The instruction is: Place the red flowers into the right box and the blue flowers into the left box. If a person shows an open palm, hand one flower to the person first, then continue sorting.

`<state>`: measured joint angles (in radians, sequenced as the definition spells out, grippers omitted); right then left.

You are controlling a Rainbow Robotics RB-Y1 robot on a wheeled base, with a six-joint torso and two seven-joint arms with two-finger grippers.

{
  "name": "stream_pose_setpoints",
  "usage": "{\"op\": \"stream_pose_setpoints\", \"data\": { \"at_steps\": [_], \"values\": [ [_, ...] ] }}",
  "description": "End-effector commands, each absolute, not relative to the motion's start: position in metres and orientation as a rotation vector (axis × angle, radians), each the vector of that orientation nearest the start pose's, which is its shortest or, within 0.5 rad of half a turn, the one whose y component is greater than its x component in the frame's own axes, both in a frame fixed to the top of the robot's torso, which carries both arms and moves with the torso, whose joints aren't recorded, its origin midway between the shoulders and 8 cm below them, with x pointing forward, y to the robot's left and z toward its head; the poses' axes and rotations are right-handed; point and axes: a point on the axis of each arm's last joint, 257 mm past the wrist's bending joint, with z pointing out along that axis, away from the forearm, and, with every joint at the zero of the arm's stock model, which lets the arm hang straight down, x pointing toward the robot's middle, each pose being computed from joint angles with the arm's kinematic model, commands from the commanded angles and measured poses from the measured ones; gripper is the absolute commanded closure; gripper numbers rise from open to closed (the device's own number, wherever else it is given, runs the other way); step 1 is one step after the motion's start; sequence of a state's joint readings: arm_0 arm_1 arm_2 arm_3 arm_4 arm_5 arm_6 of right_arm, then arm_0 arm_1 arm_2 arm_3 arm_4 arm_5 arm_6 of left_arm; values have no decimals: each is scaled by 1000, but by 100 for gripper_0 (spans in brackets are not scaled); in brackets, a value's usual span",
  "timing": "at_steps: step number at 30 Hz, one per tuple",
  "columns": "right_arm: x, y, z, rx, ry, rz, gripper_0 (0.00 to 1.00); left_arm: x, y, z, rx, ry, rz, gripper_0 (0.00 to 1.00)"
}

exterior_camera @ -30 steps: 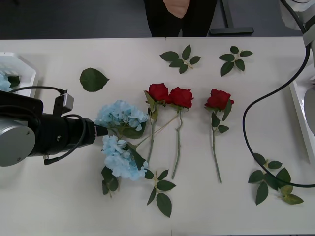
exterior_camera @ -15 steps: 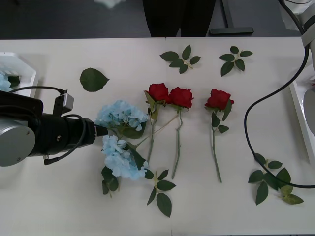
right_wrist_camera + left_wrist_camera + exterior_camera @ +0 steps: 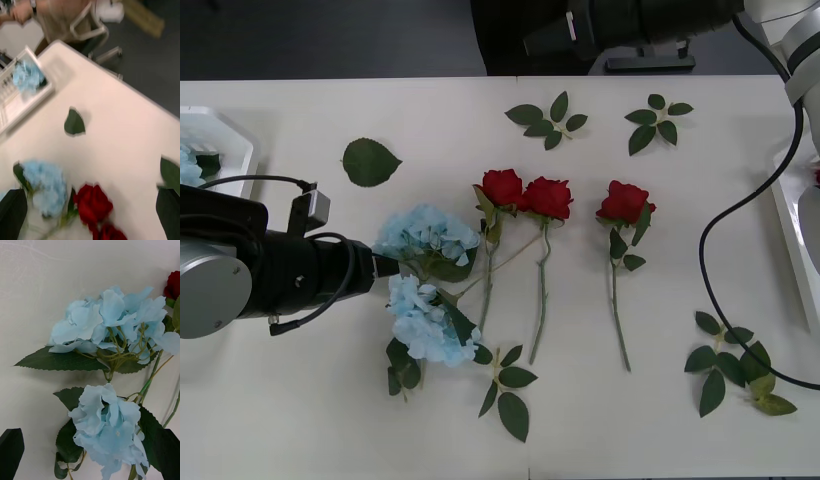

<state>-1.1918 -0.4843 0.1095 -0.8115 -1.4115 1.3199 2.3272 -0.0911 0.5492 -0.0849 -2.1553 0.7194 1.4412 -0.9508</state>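
Observation:
Three red flowers [image 3: 503,187] [image 3: 548,197] [image 3: 625,202] lie side by side mid-table, stems toward me. Left of them lie two blue flowers [image 3: 425,232] [image 3: 423,320], large in the left wrist view [image 3: 112,322] [image 3: 108,423]. My left gripper [image 3: 90,465] hovers open right beside them, nothing between its fingers. My right gripper [image 3: 90,221] is open and empty above the table's far side; a blue flower [image 3: 47,183] and a red flower [image 3: 93,202] lie below it. The left box [image 3: 225,135] holds a blue flower [image 3: 188,165]. The right box [image 3: 788,225] shows as a white edge. The open palm is out of view.
Loose leaf sprigs lie around: a single leaf [image 3: 370,160], sprigs at the far side [image 3: 545,118] [image 3: 655,118], at the near right [image 3: 735,365] and near the stems [image 3: 505,385]. A black cable [image 3: 700,270] loops over the right side. Dark clothing [image 3: 498,40] stands behind the far edge.
My right arm has swung in from the right across the table's far edge. A hand seen at the top a second ago is gone. Left arm and flowers are unmoved.

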Motion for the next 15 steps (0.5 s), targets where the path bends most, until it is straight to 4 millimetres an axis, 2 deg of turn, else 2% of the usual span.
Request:
{"op": "stream_pose_setpoints", "data": {
  "at_steps": [1,5,6,9,14,15],
  "values": [
    [593,-118,-57,-929,2192,725,0,404,182,-244,-229,2534,-558,0],
    [576,-158,-94,-791,2470,655,0,404,182,-244,-229,2534,-558,0],
    [568,-170,-109,-713,2581,615,0,404,182,-244,-229,2534,-558,0],
    [555,-194,-134,-561,2748,498,0,404,182,-244,-229,2534,-558,0],
    [541,-214,-161,-340,2856,339,0,404,182,-244,-229,2534,-558,0],
    [538,-216,-165,-319,2863,316,0,395,177,-259,-247,2574,-578,0]
  ]
}}
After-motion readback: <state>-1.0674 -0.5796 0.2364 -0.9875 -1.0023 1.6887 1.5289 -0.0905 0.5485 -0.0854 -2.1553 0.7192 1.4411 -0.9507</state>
